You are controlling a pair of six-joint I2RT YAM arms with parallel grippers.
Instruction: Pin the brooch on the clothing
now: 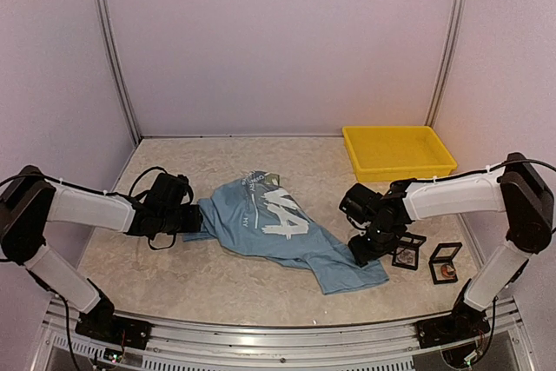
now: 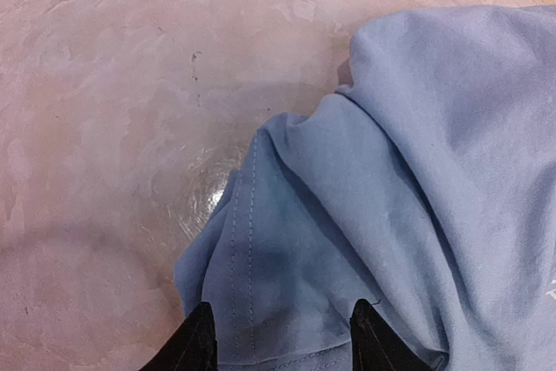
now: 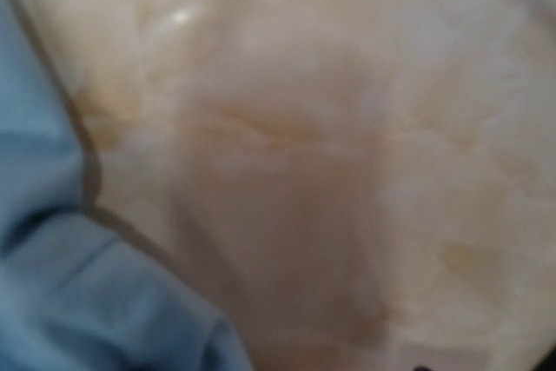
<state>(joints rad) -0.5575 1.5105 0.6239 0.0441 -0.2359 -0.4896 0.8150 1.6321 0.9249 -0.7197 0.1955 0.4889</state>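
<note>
Your light blue T-shirt (image 1: 278, 223) lies crumpled in the middle of the table (image 1: 217, 171), white lettering up, between the two arms. Your left gripper (image 2: 282, 345) is down at the shirt's left edge. Its fingers (image 2: 195, 349) stand apart with a stitched hem fold between them, but you can't tell whether they pinch it. Your right gripper (image 1: 363, 249) sits low at the shirt's right corner, just beside two small black cases (image 1: 408, 255). Its wrist view is a blur of tabletop and blue cloth, but the fingers are partly open. The yellow tray (image 1: 404, 168) sits far right, well apart from the shirt.
</note>
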